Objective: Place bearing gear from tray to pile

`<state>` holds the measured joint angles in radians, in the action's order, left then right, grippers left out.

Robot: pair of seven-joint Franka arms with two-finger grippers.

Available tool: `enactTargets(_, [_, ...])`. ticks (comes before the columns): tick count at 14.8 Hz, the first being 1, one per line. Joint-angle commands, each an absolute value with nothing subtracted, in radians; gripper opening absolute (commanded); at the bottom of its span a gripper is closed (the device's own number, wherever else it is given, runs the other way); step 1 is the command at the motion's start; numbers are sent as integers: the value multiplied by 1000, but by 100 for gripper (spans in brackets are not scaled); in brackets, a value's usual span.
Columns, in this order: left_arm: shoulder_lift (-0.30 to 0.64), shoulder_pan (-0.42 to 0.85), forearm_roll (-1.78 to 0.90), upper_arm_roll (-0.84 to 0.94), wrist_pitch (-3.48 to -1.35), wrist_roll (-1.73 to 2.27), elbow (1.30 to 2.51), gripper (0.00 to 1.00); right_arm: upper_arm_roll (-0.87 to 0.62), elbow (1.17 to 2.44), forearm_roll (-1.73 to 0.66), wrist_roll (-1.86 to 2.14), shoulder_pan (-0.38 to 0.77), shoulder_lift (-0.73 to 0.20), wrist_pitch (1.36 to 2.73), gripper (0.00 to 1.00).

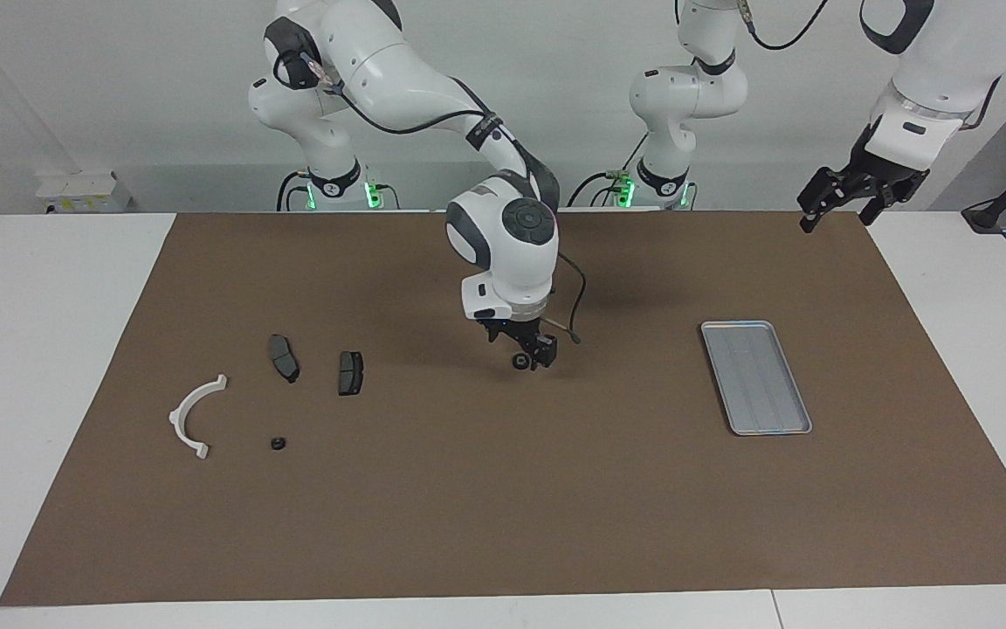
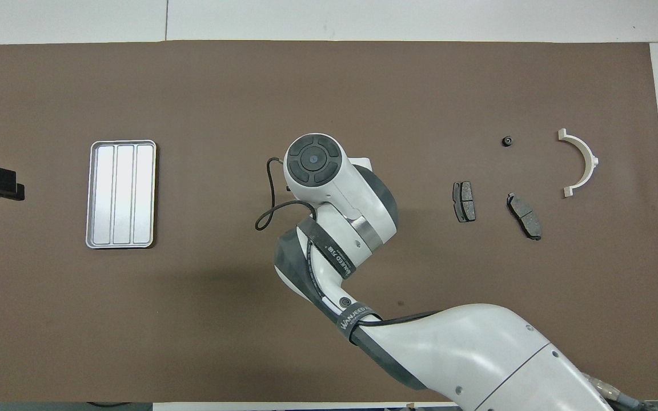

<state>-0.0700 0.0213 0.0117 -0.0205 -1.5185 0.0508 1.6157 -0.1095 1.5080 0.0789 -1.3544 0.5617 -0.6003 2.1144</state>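
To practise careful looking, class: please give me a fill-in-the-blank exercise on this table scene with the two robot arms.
1. The metal tray lies toward the ____ arm's end of the table.
2. Beside the bracket lie ____ dark brake pads.
3. The curved bracket is ____ in colour.
4. The gripper over the middle of the brown mat belongs to the ____ arm.

Missing words: left; two; white; right.

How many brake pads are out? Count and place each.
2. One brake pad lies near the white bracket; the other beside it, toward the tray. None appears hidden.
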Motion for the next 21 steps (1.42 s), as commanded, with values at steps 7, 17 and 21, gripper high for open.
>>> enactTargets(7, [-74,38,12,-26,-1497,26,1606,100,-109,1584,95,-1338,555,-609,2178,95])
enactTargets(17, [-75,55,9,-25,-1506,28,1612,100,-109,1606,94,-1328,546,-600,2183,0])
enactTargets(21, [-80,60,9,-23,-1517,28,1618,100,-109,1573,92,-1327,535,-601,2137,0])
